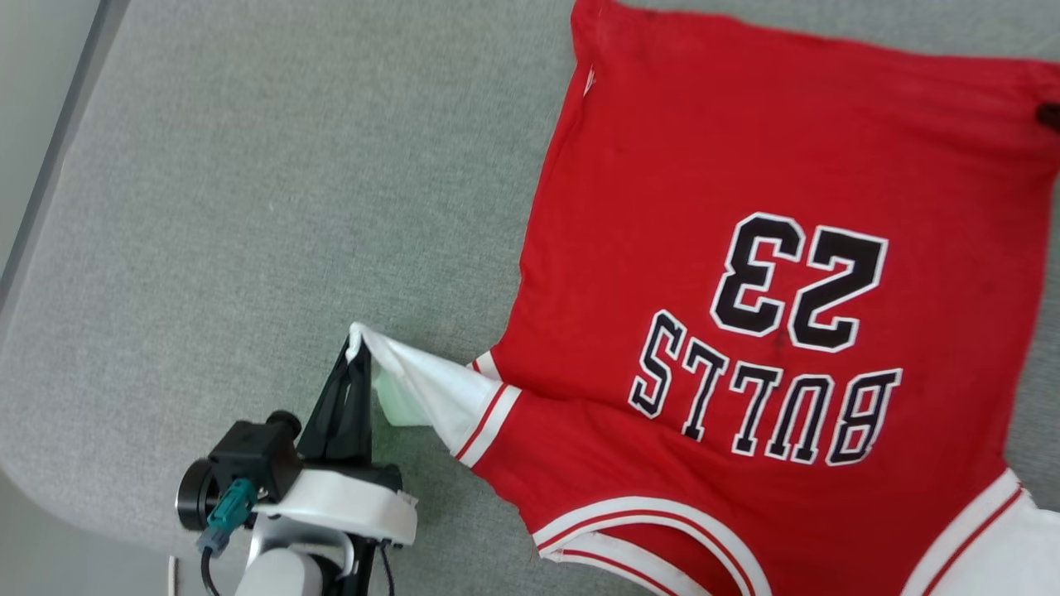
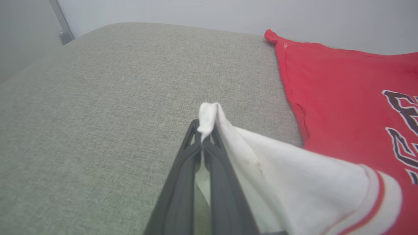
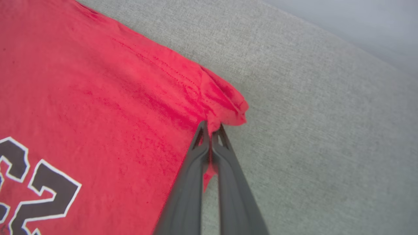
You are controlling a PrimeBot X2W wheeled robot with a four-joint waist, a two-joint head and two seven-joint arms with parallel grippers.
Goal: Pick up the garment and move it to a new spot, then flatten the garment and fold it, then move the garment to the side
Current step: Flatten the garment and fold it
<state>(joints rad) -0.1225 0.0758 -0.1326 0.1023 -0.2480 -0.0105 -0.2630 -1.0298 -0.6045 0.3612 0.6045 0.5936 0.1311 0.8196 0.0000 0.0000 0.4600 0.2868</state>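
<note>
Grey fabric surface (image 1: pixel 248 207) spans the head view. Garment (image 1: pixel 662 207) lies flat on it, covering 12 through 5 o'clock, print side up (lettering reads upside down from the head), collar near 6. Its white sleeve (image 1: pixel 431 393) stretches toward 8, raised off the surface. Left gripper (image 1: pixel 358 352) at 7 o'clock: fingers pinched tight on the sleeve's edge. Right gripper (image 3: pixel 211 130): fingers clamped on the red hem corner (image 3: pixel 228 107), just past its tips at 12 in the right wrist view.
</note>
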